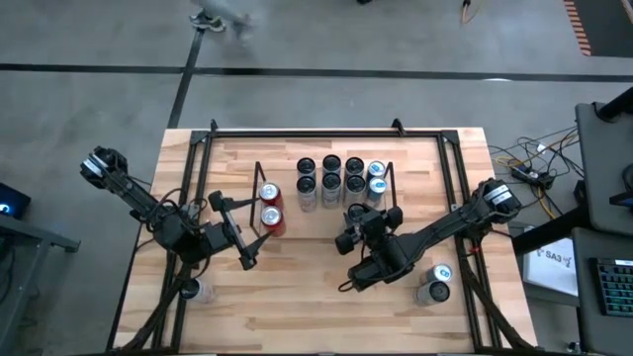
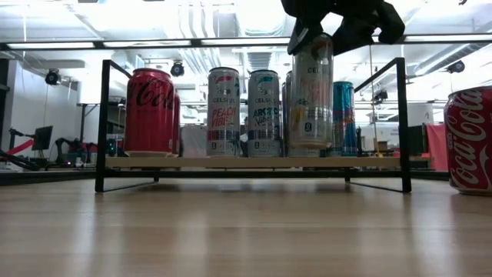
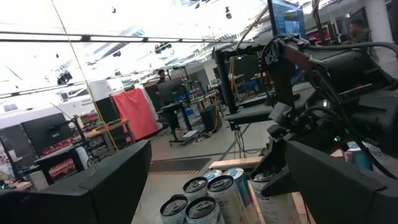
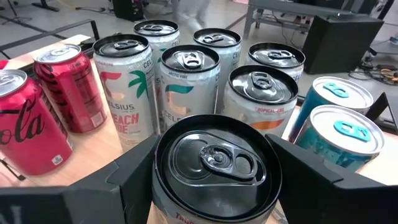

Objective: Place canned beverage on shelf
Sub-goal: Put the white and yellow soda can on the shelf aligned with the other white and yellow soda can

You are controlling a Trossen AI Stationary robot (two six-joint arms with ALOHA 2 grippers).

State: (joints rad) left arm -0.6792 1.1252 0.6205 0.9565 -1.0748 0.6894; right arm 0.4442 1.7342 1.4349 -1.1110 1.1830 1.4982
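Note:
The shelf (image 2: 254,163) stands mid-table, with black wire end frames and a wood base (image 1: 259,198). Two red cans (image 1: 270,206) stand at its left end and several slim cans (image 1: 331,178) at its right. My right gripper (image 1: 356,229) is shut on a slim silver can (image 2: 311,92) at the shelf's near side, in front of the slim cans; its top shows in the right wrist view (image 4: 217,162). My left gripper (image 1: 237,232) is open and empty, just left of the red cans. My right gripper pinches the can between its two fingers (image 4: 134,180), on opposite sides of its wall (image 4: 163,163) just under the top rim. It comes nearly level, slanting in from the table's near right. The can hangs upright, its bottom (image 2: 310,148) about level with the shelf's base.
Two loose cans (image 1: 435,282) stand on the table at the near right; one is a red Coke can (image 2: 469,138). Another can (image 1: 193,290) stands at the near left. A black tubular frame (image 1: 326,132) runs around the table.

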